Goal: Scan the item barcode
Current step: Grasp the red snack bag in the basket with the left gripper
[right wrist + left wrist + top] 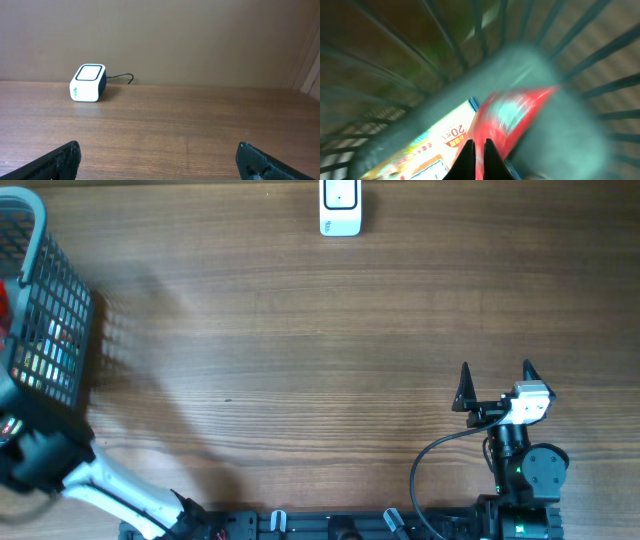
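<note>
basket [60, 310] holds red packet [515, 120], pinched by left gripper [478, 146]; right gripper [496, 370] gapes.

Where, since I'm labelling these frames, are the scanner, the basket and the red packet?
scanner [340, 210]: overhead view, on its white top face.
basket [52, 330]: overhead view, on its mesh side wall.
red packet [515, 120]: left wrist view, on the blurred red middle of its face.

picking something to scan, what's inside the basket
Inside the basket, a red packet shows beside a pale printed packet. Blur and the mesh hide anything deeper.
</note>
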### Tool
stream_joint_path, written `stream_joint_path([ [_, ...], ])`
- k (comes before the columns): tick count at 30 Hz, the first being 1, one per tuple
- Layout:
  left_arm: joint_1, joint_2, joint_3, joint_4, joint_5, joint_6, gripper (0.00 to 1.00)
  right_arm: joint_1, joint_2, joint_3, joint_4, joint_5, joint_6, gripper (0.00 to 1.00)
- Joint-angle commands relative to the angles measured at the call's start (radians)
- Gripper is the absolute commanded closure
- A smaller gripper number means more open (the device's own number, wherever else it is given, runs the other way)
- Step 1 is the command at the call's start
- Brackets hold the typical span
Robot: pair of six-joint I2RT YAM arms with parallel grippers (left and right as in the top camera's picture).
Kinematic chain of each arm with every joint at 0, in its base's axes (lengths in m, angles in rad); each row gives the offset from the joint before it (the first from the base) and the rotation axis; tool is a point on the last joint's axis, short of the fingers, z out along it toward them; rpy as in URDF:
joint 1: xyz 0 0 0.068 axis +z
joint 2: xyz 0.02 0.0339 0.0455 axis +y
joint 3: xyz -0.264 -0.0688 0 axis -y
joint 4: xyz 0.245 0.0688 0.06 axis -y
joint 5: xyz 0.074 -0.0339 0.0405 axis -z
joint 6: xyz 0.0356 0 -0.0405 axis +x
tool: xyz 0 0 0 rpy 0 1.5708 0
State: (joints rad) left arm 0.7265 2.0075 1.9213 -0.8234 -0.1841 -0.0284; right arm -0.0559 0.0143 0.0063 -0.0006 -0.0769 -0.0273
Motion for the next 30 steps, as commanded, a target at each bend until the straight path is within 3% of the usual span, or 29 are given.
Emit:
stream_joint_path([
  [1,0.003,-0.235,0.01,-0.007,0.064,-0.09,0.96,-0.004,-0.01,-0.001,0.002,0.013,0.008,0.0],
  [7,0.001,-0.423,0.01,-0.015,0.251,-0.115,0.96,-0.004,-0.01,-0.001,0.002,0.013,0.008,0.0],
  [10,0.001,-0.437,0.008,-0.061,0.257,-0.106,0.96,-0.004,-0.01,-0.001,0.002,0.013,0.007,0.0],
  [11,0.001,-0.426,0.007,-0.077,0.243,-0.106,0.89,-0.004,-0.01,-0.001,0.002,0.013,0.008,0.0],
  [13,0.001,-0.391,0.007,-0.112,0.206,-0.106,0.64,-0.004,-0.01,-0.001,0.002,0.013,0.008,0.0],
  [16,0.005,-0.299,0.007,-0.156,0.156,-0.097,0.08,-0.004,-0.01,-0.001,0.002,0.013,0.008,0.0],
  [17,0.005,-0.267,0.007,-0.162,0.156,-0.083,0.0,-0.004,-0.01,-0.001,0.002,0.013,0.008,0.0],
  [30,0.03,0.136,0.007,-0.07,0.176,-0.119,0.0,-0.004,-0.01,-0.001,0.002,0.013,0.008,0.0],
])
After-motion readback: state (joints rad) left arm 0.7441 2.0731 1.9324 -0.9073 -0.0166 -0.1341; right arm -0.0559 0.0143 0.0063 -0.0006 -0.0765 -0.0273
